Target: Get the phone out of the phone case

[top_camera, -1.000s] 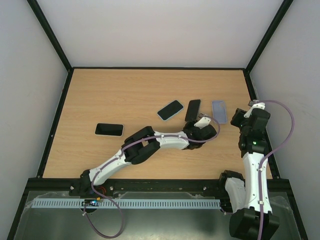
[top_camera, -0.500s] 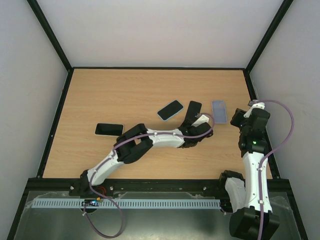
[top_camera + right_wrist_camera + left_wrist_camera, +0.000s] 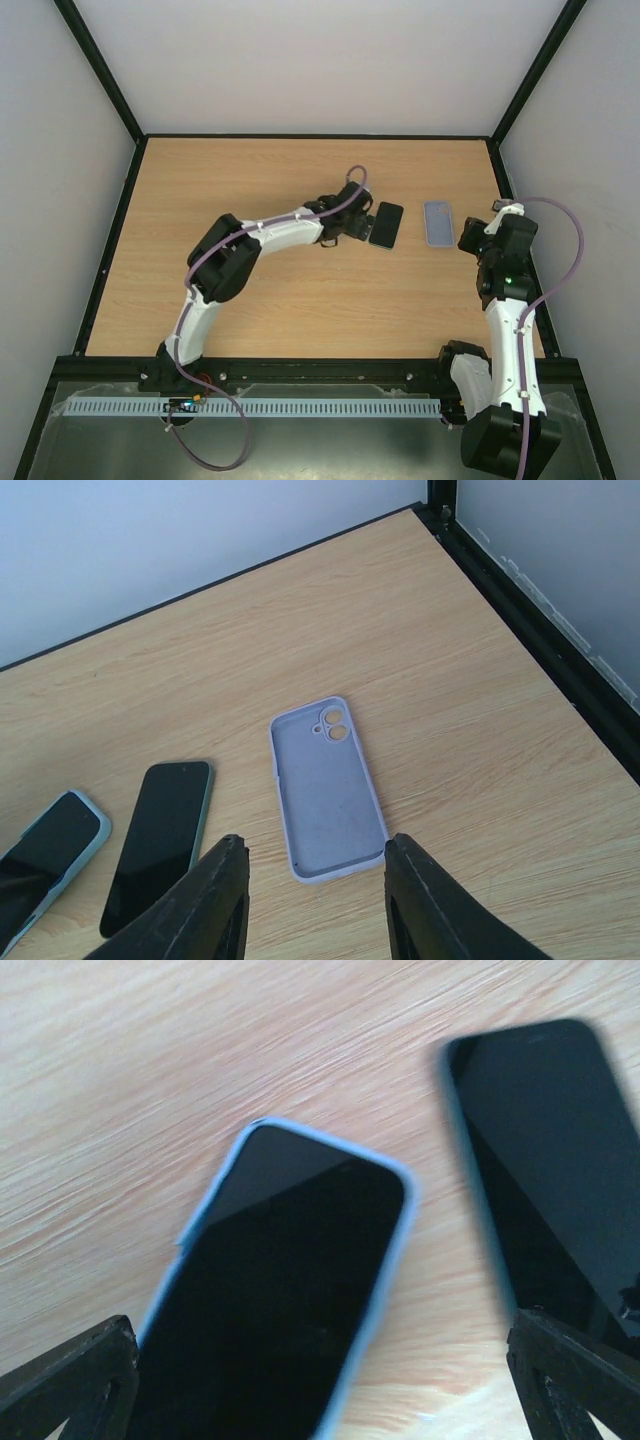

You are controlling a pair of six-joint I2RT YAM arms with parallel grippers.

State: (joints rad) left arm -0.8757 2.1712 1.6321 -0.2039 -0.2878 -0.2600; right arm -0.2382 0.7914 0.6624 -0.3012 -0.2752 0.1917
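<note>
done so far: a lavender case (image 3: 328,790) lies empty, inside up, on the table (image 3: 250,170); just beside it is a dark phone (image 3: 545,1160) that looks bare. by my reading, that phone is already out.
left to do: the blue-cased phone (image 3: 290,1300) still sits in its case, screen up. if it is the one meant, the whole removal is ahead.
where the task's thing is: mid-table, beneath the left wrist, with the dark phone to its right and the lavender case beyond that.
left gripper (image 3: 320,1390): fingers spread wide, one tip at each lower corner of its view, nothing between them; it hangs over the blue-cased phone without touching it.
right gripper (image 3: 315,910): fingers partly apart, holding nothing, above the near end of the lavender case.
only the left wrist view shows: the blue rim wrapping the screen, close up.
only the right wrist view shows: the case's camera cut-out and hollow interior; a greenish edge on the dark phone.
only the top view shows: both arms' reach; there the left arm hides most of the blue-cased phone.
</note>
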